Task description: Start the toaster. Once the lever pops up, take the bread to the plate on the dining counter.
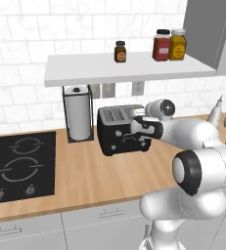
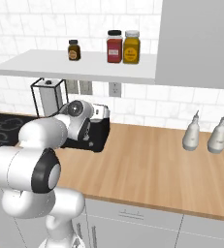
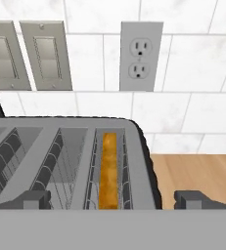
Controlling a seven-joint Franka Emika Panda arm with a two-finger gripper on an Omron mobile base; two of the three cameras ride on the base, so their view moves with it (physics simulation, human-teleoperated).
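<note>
Counter toaster (image 3: 70, 161), bread (image 3: 108, 168) in slot below open pincer (image 3: 115, 199) tips

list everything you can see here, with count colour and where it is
toaster: 1, black with grey slotted top, on the wood counter by the wall
bread: 1, golden-brown, down in the toaster's right slot
paper towel: 1, white roll in a black frame, left of the toaster
stove: 1, black, set in the counter at left
shelf: 1, white, above the toaster
jars: 3, brown, red, yellow, on the shelf
bottles: 2, grey, on the counter at right
outlet: 1, grey, on the tiled wall
switches: 2, grey, left of the outlet
gripper: 1, dark tips, open, over the toaster
</note>
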